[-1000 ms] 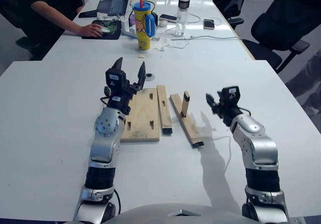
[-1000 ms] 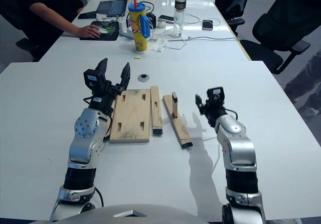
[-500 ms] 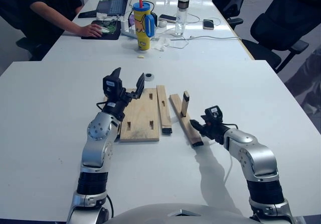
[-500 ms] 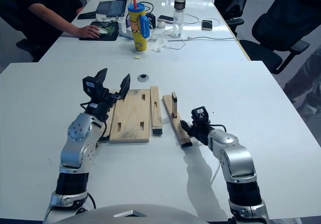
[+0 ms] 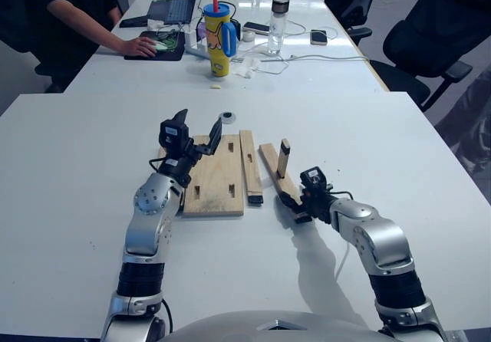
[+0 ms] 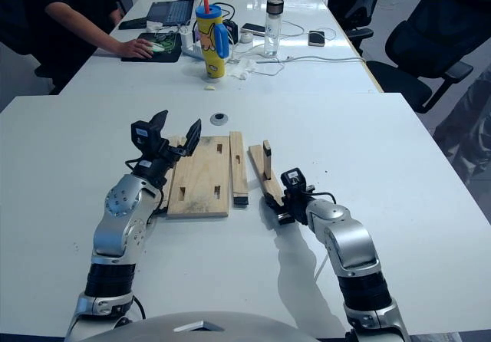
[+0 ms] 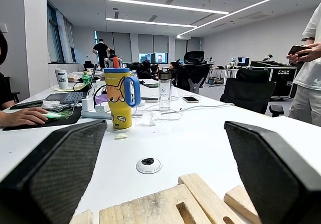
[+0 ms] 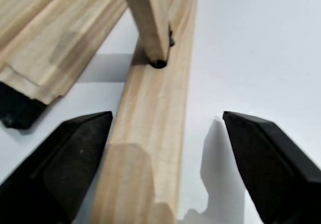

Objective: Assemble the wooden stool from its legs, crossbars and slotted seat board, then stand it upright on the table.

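Note:
The slotted seat board (image 5: 215, 175) lies flat mid-table. One loose leg plank (image 5: 250, 166) lies right beside it. A second leg (image 5: 278, 175) lies at a slant further right, with a short crossbar (image 5: 283, 158) standing upright in it. My right gripper (image 5: 295, 202) is low at that leg's near end; in the right wrist view it (image 8: 165, 118) is open, its fingers (image 8: 75, 153) straddling the leg (image 8: 155, 98) below the crossbar (image 8: 148, 18). My left gripper (image 5: 196, 131) hangs open over the seat board's far left corner (image 7: 145, 211).
A small round grommet (image 5: 227, 116) sits just beyond the board. On the table behind stand a yellow cup (image 5: 219, 41), a bottle (image 5: 278, 24) and a laptop (image 5: 172, 9) with a person beside it. Office chairs (image 5: 430, 43) stand at the right.
My right arm has swung down and leftward from hovering at the right to the slanted leg's near end. My left gripper has dropped slightly toward the seat board.

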`<state>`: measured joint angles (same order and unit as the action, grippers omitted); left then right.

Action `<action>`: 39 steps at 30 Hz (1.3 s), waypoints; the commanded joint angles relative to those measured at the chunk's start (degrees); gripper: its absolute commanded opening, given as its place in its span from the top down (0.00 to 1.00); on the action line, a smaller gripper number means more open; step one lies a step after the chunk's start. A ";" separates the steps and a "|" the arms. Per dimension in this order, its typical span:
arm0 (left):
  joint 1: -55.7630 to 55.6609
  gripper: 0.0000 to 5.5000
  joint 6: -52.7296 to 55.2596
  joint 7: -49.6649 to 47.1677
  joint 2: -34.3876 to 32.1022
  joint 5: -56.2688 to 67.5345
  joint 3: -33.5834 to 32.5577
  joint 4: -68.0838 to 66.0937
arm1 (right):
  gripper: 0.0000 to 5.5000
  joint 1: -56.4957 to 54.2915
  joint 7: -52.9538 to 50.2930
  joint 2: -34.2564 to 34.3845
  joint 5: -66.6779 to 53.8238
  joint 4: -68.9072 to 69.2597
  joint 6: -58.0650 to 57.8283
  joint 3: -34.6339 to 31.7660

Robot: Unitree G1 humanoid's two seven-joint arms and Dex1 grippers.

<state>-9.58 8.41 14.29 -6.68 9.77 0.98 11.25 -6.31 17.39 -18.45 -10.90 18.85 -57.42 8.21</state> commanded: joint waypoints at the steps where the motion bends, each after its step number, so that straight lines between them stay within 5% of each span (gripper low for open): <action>1: -0.70 0.21 0.65 0.35 -0.27 0.02 0.28 0.02 | 0.39 0.23 -0.44 -0.91 1.23 -0.61 -0.69 1.32; 8: -0.82 0.21 0.54 -0.01 0.08 -0.05 0.64 -0.14 | 0.56 -0.31 -0.30 -0.58 1.60 -0.88 0.88 1.30; 17: 0.19 0.21 0.36 -0.98 -0.45 -1.36 0.61 0.82 | 0.52 -2.61 -1.72 4.42 -1.23 3.11 9.58 -5.83; 24: 14.09 0.02 -1.36 -9.55 -1.33 -12.97 -1.43 18.98 | 0.40 1.64 -1.74 2.93 -1.90 7.91 14.32 -10.76; 34: 8.88 0.02 11.20 -12.80 1.20 -13.98 -2.85 7.68 | 0.40 -5.75 -8.67 4.41 0.90 1.78 21.36 -16.31; 39: 5.85 0.14 13.76 -12.18 0.88 -12.96 -3.35 1.93 | 0.40 -7.08 -10.06 5.68 0.77 1.55 23.90 -16.78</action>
<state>-1.96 21.10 1.91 -5.43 -3.37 -1.87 15.13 -12.31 7.97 -13.56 -9.91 20.48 -34.43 -8.38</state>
